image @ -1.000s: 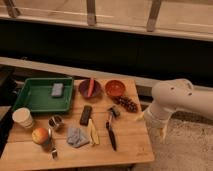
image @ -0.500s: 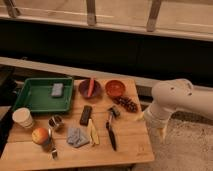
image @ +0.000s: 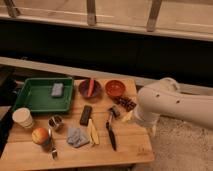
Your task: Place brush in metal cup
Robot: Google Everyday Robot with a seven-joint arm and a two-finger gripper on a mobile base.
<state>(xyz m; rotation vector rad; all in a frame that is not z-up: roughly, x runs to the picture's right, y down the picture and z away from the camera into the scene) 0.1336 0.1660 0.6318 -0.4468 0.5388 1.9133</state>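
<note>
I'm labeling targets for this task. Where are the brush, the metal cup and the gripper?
brush (image: 111, 134), camera view, mid-handle.
metal cup (image: 55, 123), camera view, front wall.
gripper, camera view: hidden behind the arm (image: 165, 102), right of the table (image: 129, 151).

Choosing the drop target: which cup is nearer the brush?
The short dark metal cup; the taller white paper cup stands further left. The gripper hangs off the table's right edge.
</note>
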